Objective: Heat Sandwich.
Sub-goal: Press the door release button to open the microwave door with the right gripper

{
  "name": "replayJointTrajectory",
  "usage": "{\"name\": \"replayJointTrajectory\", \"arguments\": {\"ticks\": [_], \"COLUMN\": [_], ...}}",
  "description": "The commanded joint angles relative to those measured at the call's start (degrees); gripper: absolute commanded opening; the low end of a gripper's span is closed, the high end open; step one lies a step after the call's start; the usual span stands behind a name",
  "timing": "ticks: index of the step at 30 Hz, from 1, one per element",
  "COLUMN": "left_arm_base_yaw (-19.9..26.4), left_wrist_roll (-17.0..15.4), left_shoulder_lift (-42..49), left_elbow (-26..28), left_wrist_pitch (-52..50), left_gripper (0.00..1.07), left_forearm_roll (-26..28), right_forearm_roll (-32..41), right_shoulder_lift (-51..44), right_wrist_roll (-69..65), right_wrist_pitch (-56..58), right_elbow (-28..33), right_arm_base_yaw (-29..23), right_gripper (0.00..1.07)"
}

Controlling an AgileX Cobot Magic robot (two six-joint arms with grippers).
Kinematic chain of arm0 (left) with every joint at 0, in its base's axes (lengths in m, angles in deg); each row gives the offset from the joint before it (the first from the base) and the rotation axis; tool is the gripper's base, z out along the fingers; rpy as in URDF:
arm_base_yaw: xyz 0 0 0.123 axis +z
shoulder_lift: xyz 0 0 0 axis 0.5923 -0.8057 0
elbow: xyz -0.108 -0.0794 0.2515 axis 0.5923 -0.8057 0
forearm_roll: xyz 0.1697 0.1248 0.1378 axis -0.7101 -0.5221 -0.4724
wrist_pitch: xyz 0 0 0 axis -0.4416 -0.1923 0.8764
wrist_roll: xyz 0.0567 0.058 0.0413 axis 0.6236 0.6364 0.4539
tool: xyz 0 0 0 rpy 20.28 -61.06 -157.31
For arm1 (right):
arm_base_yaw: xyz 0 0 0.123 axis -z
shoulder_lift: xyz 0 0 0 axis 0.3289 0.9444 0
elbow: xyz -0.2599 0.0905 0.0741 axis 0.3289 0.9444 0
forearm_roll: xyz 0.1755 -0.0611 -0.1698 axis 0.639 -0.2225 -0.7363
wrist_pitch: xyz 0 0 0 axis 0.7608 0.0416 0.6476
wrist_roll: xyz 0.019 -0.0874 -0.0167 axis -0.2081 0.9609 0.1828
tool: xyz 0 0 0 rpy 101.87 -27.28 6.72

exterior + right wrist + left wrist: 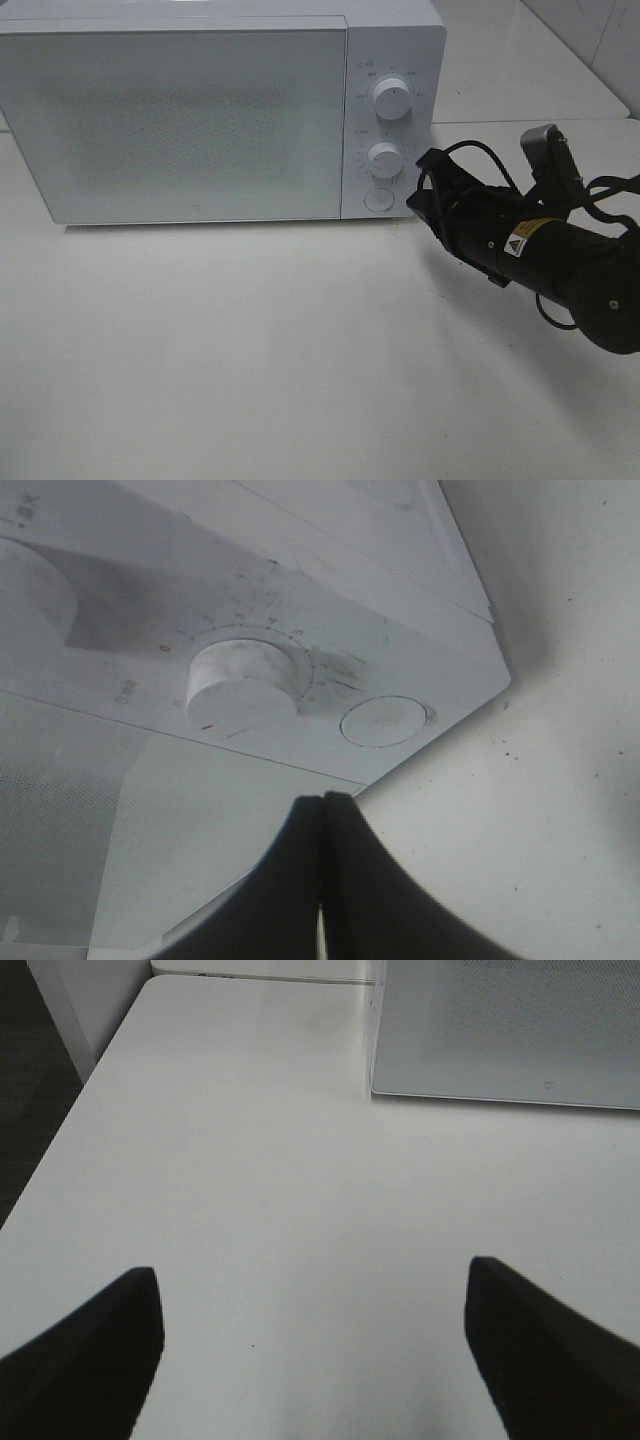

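The white microwave (180,120) stands at the back of the table with its door closed. The sandwich is out of view. My right gripper (417,198) is shut with nothing between its fingers. Its tip sits just in front of the control panel, close to the round button (378,200) below the lower knob (384,157). The right wrist view shows the joined fingertips (322,802) under the lower knob (243,680) and beside the button (383,721). My left gripper (310,1285) is open and empty over the bare table, with the microwave (500,1030) ahead of it.
An upper knob (391,98) sits above the lower one on the panel. White tabletop (250,340) stretches in front of the microwave. In the left wrist view the table's edge (60,1130) borders a dark floor.
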Motion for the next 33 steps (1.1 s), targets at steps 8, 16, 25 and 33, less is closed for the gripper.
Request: {"name": "replayJointTrajectory", "arguments": {"ticks": [8, 16, 25, 33], "left_arm_base_yaw": [0.2, 0.2, 0.2, 0.2], "left_wrist_roll": [-0.1, -0.1, -0.1, -0.1], "left_shoulder_lift": [0.3, 0.3, 0.3, 0.3], "left_elbow": [-0.1, -0.1, -0.1, -0.1], "left_wrist_pitch": [-1.0, -1.0, -1.0, -1.0], "left_gripper": [0.78, 0.78, 0.78, 0.78], "left_forearm_roll": [0.3, 0.3, 0.3, 0.3], "right_forearm_roll": [-1.5, -1.7, -1.3, 2.2], "right_shoulder_lift": [2.8, 5.2, 8.3, 9.3], "right_wrist_roll": [-5.8, -8.1, -8.4, -7.8], "right_wrist_pitch": [3.9, 5.2, 6.8, 7.7], "right_elbow": [-4.9, -7.1, -11.0, -12.4], "right_arm_base_yaw": [-0.2, -1.7, -3.6, -3.6], "right_gripper": [0.00, 0.00, 0.00, 0.00]}}
